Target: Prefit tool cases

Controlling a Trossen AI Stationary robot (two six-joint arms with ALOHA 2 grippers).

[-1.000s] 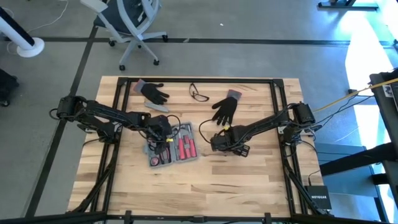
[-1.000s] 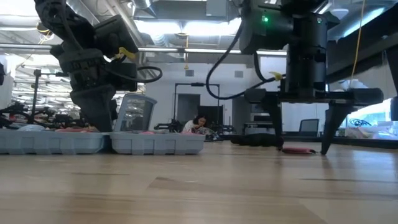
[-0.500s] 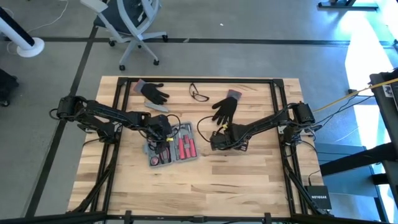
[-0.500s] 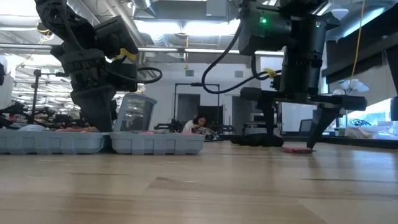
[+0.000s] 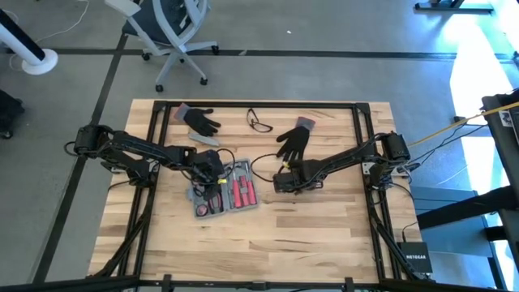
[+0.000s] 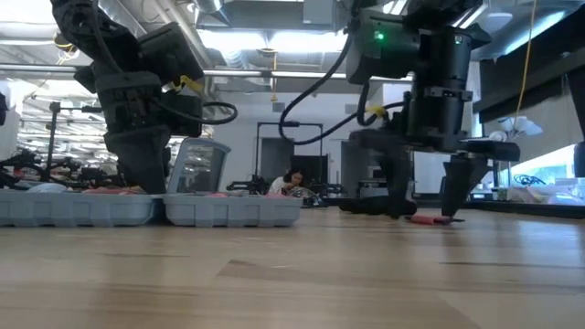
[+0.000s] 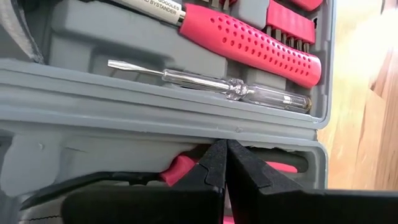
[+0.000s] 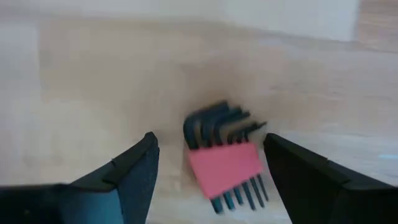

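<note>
Red hex key set (image 8: 225, 167) lies on the wooden tabletop (image 5: 324, 227) between my right hand's (image 5: 284, 180) spread fingers, not yet packed. My left hand (image 5: 212, 172), pressed together, rests over the open blue-grey plastic tool case (image 5: 223, 193), mostly filled.

Between the spread fingers of the right gripper (image 8: 208, 171) the way down to the hex key set (image 8: 225, 163) lies free over bare table (image 5: 324, 219), while a black glove (image 5: 293, 141) lies just behind and the open tool case (image 5: 223, 191) stands beside.
</note>
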